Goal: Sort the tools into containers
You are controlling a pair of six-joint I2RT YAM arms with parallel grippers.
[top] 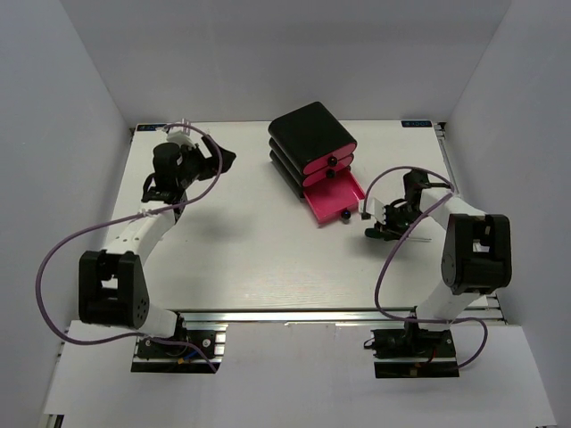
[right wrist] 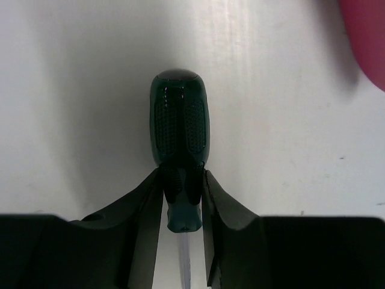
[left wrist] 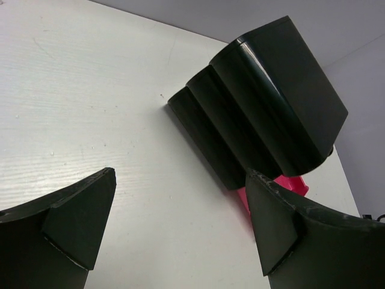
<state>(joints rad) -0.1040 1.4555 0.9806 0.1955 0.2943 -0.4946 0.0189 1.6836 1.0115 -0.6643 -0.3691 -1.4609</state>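
White table (top: 250,259): right fingers (right wrist: 143,223), low, clamp green screwdriver (right wrist: 179,120); left fingers (left wrist: 78,223) spread apart.

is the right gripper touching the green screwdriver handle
Touching. In the right wrist view the right gripper has both fingers pressed against the green screwdriver handle, no gap either side.

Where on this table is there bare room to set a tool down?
The wide bare stretch of table in front of the drawer box, between the left arm and right arm. Crowded: beside the open bottom drawer, where the right end effector grips a screwdriver.
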